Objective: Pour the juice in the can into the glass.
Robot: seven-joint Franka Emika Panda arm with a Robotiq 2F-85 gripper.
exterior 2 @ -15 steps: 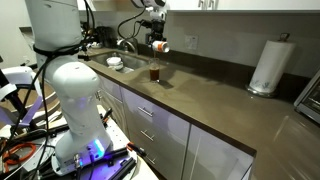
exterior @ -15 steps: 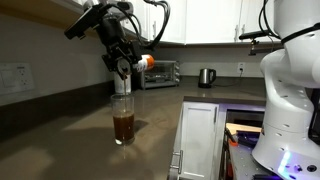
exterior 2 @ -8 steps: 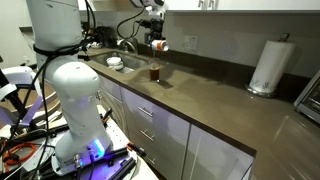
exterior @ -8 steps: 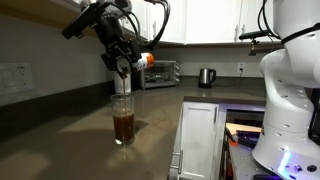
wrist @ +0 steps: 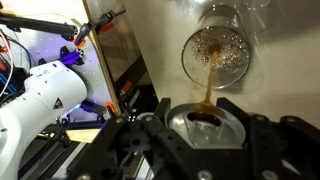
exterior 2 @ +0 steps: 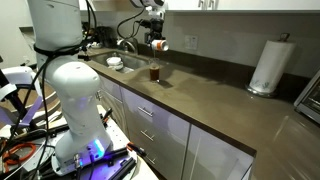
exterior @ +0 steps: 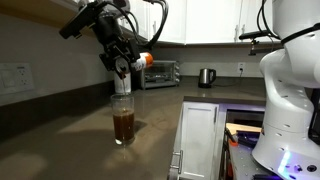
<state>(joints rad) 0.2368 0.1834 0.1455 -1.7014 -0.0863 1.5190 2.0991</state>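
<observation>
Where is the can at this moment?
In the wrist view the can sits low at centre, gripped in the claw, tilted over the glass.

- We see a steel kettle [exterior: 206,77] on the dark countertop [exterior: 60,140] by the back wall, with a toaster oven [exterior: 162,72] near it.
- We find a white paper-towel roll [exterior 2: 268,66] standing upright at the counter's other end.
- We note a sink [exterior 2: 100,60] with a faucet [exterior 2: 126,45], and grey drawers [exterior 2: 150,125] under the counter.
</observation>
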